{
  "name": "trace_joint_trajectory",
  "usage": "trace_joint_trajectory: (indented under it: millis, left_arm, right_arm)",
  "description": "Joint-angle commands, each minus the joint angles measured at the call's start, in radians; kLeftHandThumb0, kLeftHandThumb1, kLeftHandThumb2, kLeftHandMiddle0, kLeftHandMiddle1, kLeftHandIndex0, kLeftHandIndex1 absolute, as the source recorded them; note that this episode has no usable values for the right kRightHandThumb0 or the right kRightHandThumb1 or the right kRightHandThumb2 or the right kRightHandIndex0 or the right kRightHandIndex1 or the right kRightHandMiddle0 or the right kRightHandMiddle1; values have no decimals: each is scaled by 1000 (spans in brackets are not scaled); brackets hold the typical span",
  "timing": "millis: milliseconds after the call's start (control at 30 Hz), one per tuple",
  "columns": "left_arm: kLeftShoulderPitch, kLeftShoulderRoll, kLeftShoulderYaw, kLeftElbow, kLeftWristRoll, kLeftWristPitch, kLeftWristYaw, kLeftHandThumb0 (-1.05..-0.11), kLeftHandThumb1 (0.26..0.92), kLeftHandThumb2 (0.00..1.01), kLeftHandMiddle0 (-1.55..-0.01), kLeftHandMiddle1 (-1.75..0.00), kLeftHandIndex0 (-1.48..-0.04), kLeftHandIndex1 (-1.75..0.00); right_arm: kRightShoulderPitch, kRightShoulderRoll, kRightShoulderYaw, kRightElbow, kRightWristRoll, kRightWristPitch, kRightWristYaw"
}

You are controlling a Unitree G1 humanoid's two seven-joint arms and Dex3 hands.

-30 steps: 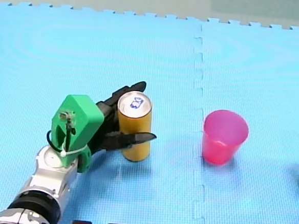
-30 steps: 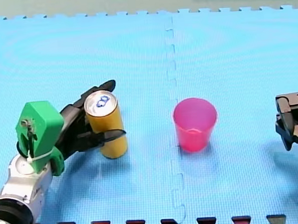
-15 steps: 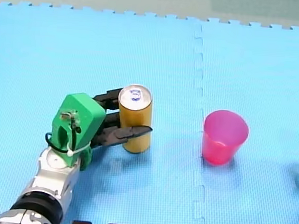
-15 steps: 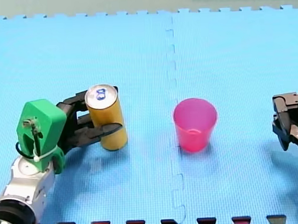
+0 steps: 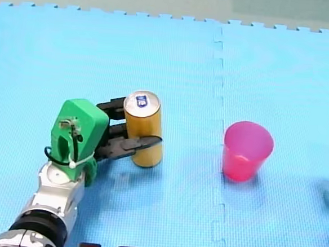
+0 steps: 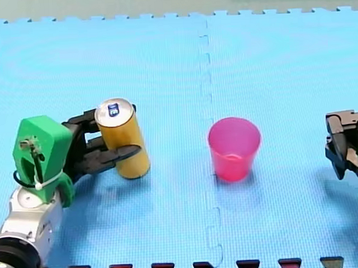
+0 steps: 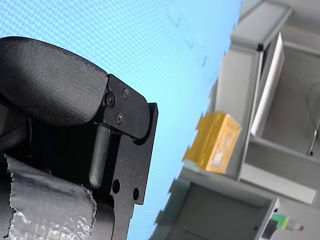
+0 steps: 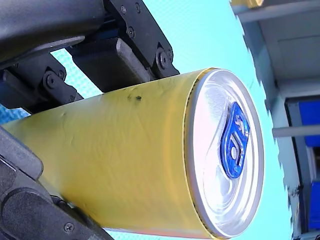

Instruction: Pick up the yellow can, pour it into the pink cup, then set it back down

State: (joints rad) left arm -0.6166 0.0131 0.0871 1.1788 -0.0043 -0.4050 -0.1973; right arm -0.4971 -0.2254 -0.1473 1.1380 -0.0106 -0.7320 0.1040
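As hand (image 5: 116, 145) grips can (image 5: 145, 134), one cup (image 5: 246, 156).

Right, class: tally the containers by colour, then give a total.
Yellow: 1, the can, gripped by the left hand.
Pink: 1, the cup, right of the can.
Total: 2. The right hand, at the right edge of the mat, holds nothing.
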Motion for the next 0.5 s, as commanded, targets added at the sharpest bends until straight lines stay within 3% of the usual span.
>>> trace_joint_trajectory:
  millis: [0, 133, 267, 467]
  left_arm:
    - [-8, 7, 6, -5, -6, 13, 2, -391, 746, 1, -1357, -33, -1218, -11]
    - [-11, 5, 17, -17, -20, 25, 2, -393, 746, 1, -1366, -29, -1222, -8]
    - [-21, -18, 42, -57, -52, 2, 18, -393, 745, 0, -1379, -27, -1227, -8]
    - [-9, -45, -5, -136, 20, -169, 120, -392, 743, 0, -1385, -19, -1239, -8]
  right_arm:
    - [-1, -2, -2, -2, 5, 5, 0]
    - [-3, 2, 0, 0, 3, 8, -5]
    - [-6, 7, 0, 3, 5, 13, -5]
    - [-9, 17, 1, 8, 5, 18, -5]
